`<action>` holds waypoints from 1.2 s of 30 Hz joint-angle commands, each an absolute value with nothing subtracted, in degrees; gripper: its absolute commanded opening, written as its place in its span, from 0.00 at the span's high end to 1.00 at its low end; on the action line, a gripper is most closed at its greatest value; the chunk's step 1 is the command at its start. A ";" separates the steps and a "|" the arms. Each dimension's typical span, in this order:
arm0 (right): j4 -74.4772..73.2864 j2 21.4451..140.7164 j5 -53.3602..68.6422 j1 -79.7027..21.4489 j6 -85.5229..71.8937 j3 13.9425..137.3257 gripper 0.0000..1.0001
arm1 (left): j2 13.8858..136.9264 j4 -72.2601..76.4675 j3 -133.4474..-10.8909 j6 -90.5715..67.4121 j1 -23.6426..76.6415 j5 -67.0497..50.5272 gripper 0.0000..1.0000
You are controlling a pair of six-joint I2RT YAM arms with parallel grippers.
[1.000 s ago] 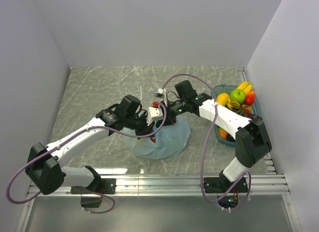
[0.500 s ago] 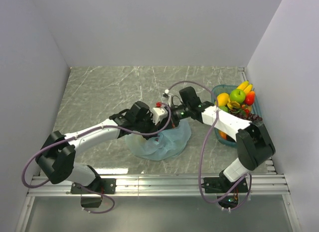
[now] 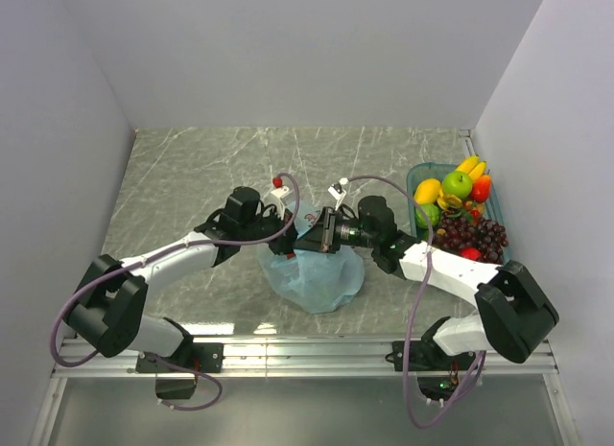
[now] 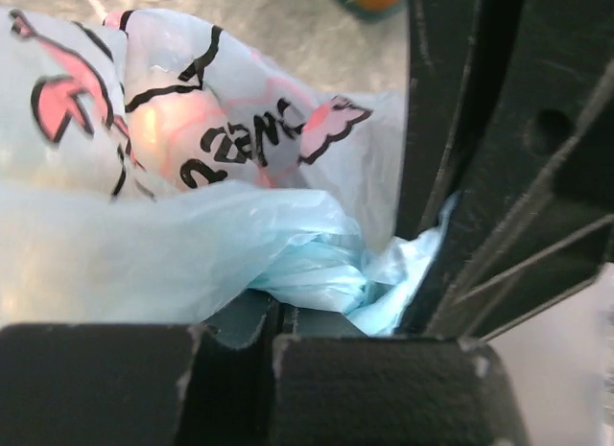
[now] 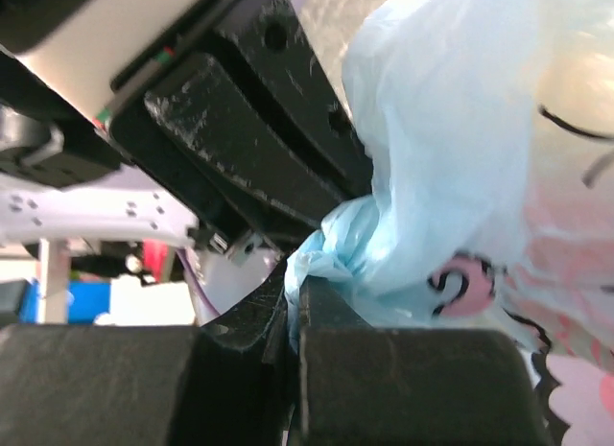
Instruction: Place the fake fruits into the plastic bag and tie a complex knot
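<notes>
Both arms reach inward, meeting over the plastic bag (image 3: 321, 278) at mid-table. Your left gripper (image 3: 288, 229) and right gripper (image 3: 310, 237) each clamp bunched film. Draw them apart evenly so neither strand slips; many fake fruits (image 3: 459, 192) sit unbagged at right.

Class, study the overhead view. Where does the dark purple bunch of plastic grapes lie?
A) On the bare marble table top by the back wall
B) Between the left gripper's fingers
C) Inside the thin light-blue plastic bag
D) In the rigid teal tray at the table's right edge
D: the dark purple bunch of plastic grapes rests in the rigid teal tray with the other fruits, apart from the thin light-blue plastic bag at the table's centre.
</notes>
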State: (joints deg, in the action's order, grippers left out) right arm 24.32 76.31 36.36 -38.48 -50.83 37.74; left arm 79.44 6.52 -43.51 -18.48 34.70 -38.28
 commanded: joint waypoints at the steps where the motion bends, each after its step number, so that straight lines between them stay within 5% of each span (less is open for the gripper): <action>1: 32.08 76.64 34.36 -39.02 -55.29 41.39 1.00 | 79.81 12.91 -44.57 -26.17 34.80 -46.93 1.00; 3: 30.78 76.29 34.80 -39.90 -53.36 41.40 1.00 | 79.45 19.99 -41.07 -34.05 34.80 -47.72 1.00; 7: 17.53 72.70 39.37 -40.96 -35.41 43.76 0.53 | 81.65 24.78 -39.73 -38.93 34.72 -48.60 1.00; 11: -7.58 67.16 39.29 -40.34 -16.38 50.43 0.24 | 82.44 24.87 -39.99 -38.24 34.63 -49.22 1.00; 18: -20.13 60.82 48.76 -25.77 -9.66 55.90 0.22 | 82.53 22.59 -40.34 -36.83 34.54 -48.34 1.00; 24: -16.18 65.29 48.51 -21.89 -10.19 50.98 0.40 | 83.32 21.62 -41.31 -37.00 34.63 -47.72 1.00; 30: -9.86 72.41 50.80 -22.58 -17.03 43.87 0.25 | 83.50 25.12 -40.70 -38.76 34.63 -49.56 1.00; 36: 10.66 74.26 54.58 -27.05 -33.79 36.92 0.21 | 84.20 36.36 -38.85 -44.11 34.72 -53.87 1.00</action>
State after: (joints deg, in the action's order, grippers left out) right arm -5.96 74.02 51.05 -24.10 -22.50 37.91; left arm 83.85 26.24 -39.42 -40.47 34.37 -49.65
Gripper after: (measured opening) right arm 0.781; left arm 0.012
